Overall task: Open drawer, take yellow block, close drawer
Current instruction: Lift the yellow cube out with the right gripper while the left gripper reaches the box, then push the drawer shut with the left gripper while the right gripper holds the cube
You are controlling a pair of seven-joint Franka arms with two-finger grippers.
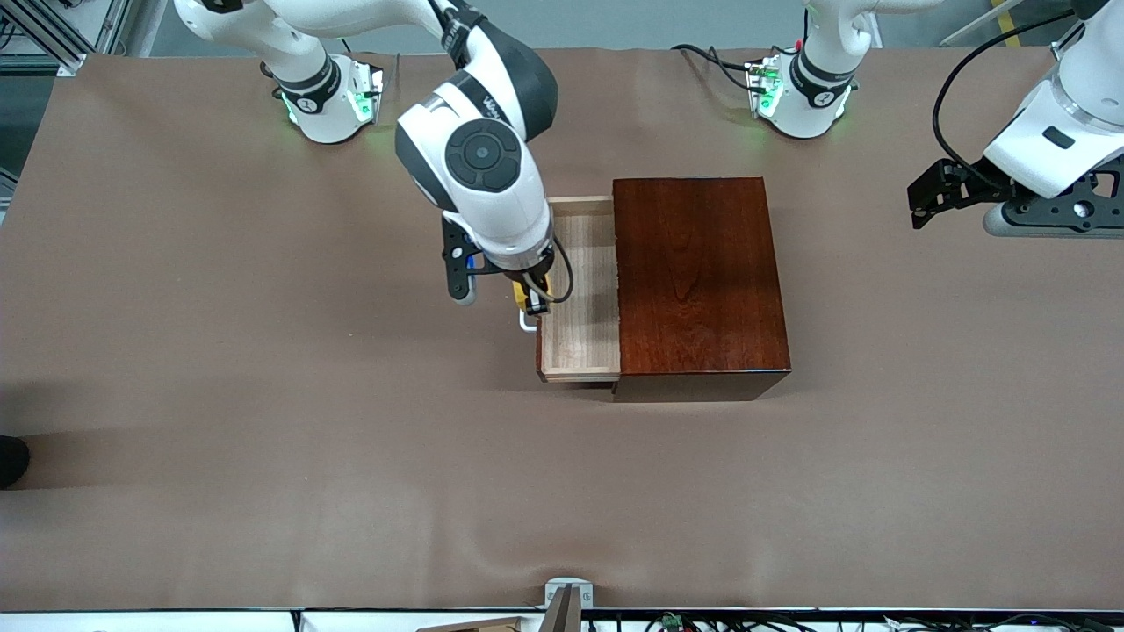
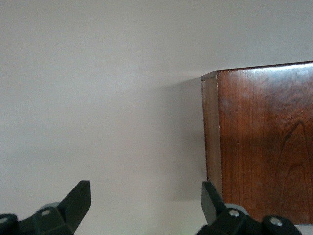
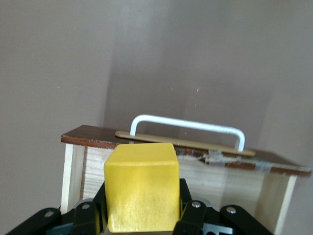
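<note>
Two of the three steps look done. The drawer (image 1: 580, 294) stands pulled well out of the dark reddish-brown wooden box (image 1: 698, 281), toward the right arm's end of the worktop (image 1: 219, 395), and the yellow block (image 3: 142, 186) is already out of the tray. The right gripper (image 1: 533, 297) is clamped on the block, its black fingers (image 3: 188, 215) pressed against the cube's two sides, and it hangs over the drawer's front edge, just above the white U-shaped bar handle (image 3: 188, 125). In the front view only a sliver of yellow shows beneath the wrist.

What is left, by my reading, is to carry the block clear and push the drawer shut. With the right gripper occupied, closing would call either for setting the cube down or for nudging the drawer front with the block in hand.

The drawer's pale wood floor shows bare wherever it is visible; the part under the right arm is hidden. The box's inside cannot be seen.

The left gripper (image 2: 146, 205) waits, fingers spread wide and holding nothing, over bare worktop beside the box at the left arm's end of the table.
</note>
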